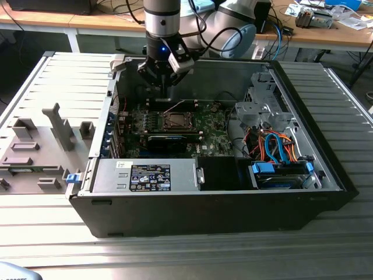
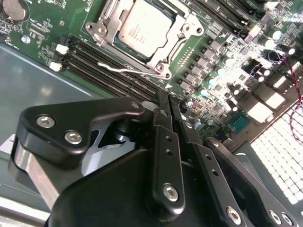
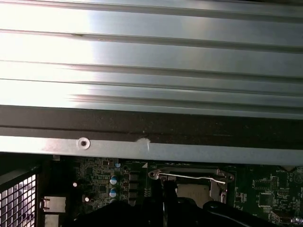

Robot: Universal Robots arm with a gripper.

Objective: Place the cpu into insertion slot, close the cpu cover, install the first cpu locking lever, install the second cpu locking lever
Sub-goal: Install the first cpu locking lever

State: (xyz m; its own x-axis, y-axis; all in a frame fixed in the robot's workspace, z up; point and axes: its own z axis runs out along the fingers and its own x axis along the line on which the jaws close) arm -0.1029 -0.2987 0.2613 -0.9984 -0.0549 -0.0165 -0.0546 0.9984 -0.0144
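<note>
The cpu [image 2: 144, 26] lies flat in the insertion slot [image 1: 174, 121] on the green motherboard [image 2: 222, 56]. Its silvery top shows through the window of the cpu cover [image 2: 185, 29], which lies down around it. A thin wire locking lever [image 2: 125, 69] runs along the socket's side nearest the gripper, and it is also seen in the first wrist view as the lever [image 3: 191, 177]. My gripper [image 2: 169, 100] hovers above the board just beside the socket, fingers nearly closed with a narrow gap between them. In the exterior view the gripper [image 1: 165, 92] hangs over the far edge of the board.
The open computer case [image 1: 204, 204] lies on a ribbed metal table [image 1: 344, 105]. Long black memory slots [image 2: 109, 64] run beside the socket. A drive bay with orange and blue cables [image 1: 274, 146] fills the exterior view's right. Grey fixtures [image 1: 58, 125] stand outside the case at the left.
</note>
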